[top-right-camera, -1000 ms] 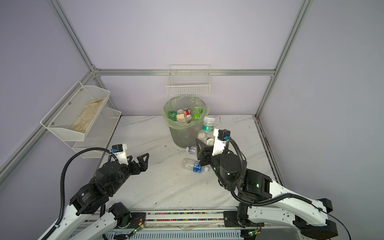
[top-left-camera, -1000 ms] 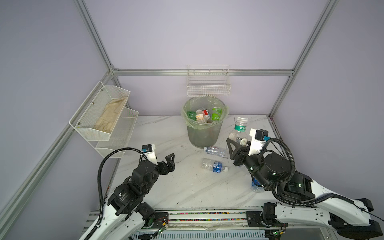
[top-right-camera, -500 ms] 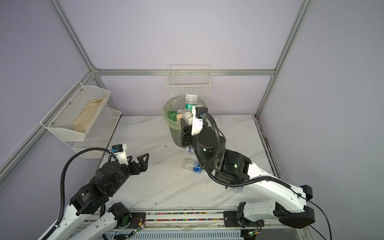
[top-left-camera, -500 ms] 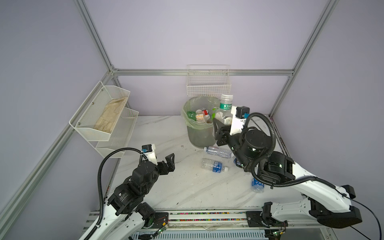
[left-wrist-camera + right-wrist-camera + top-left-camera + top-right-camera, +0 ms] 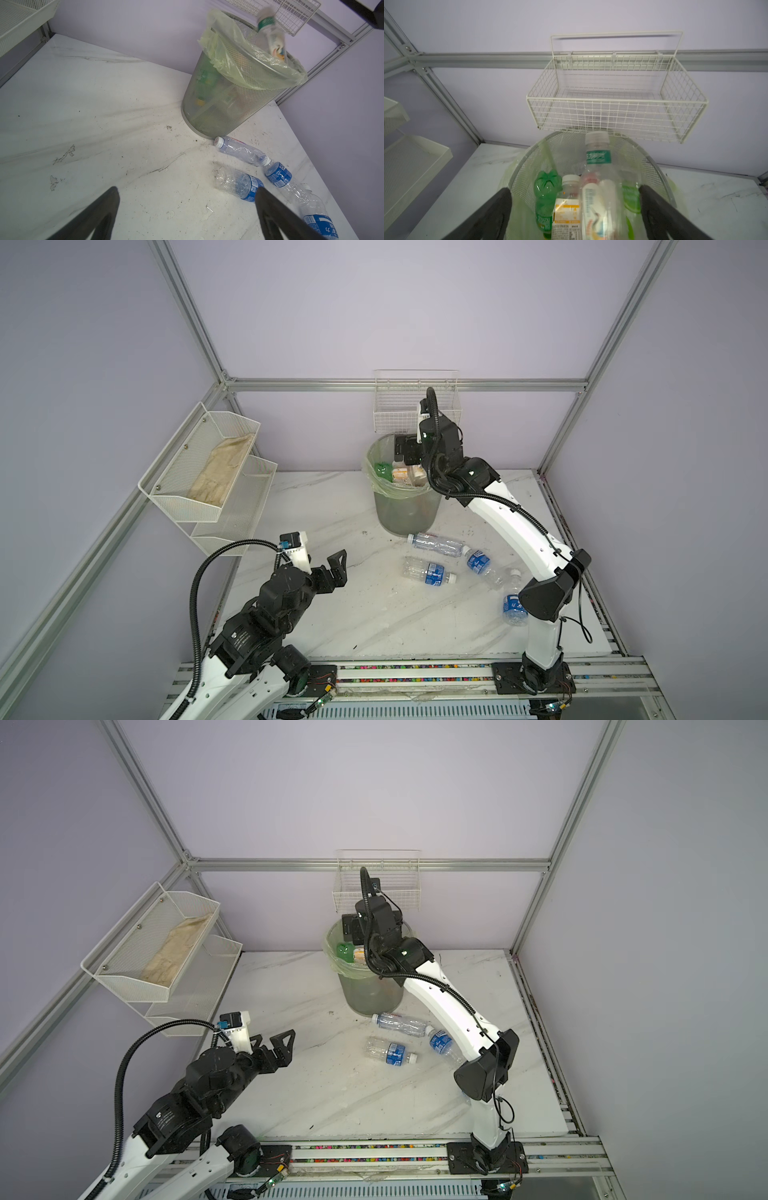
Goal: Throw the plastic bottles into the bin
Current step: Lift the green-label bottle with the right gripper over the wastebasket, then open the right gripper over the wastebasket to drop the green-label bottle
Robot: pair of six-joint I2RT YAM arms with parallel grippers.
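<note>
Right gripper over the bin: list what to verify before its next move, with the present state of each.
1. Right gripper open: ok, jaws wide above the bin.
2. Green-labelled bottle free of the fingers: ok.
3. That bottle fully inside: not ok, blurred, cap end above the rim.
4. Bin upright: ok.
5. Left gripper free: ok, open, empty, over the table.
6. Table cleared: not ok, four bottles lie on it, one partly behind the right arm.
</note>
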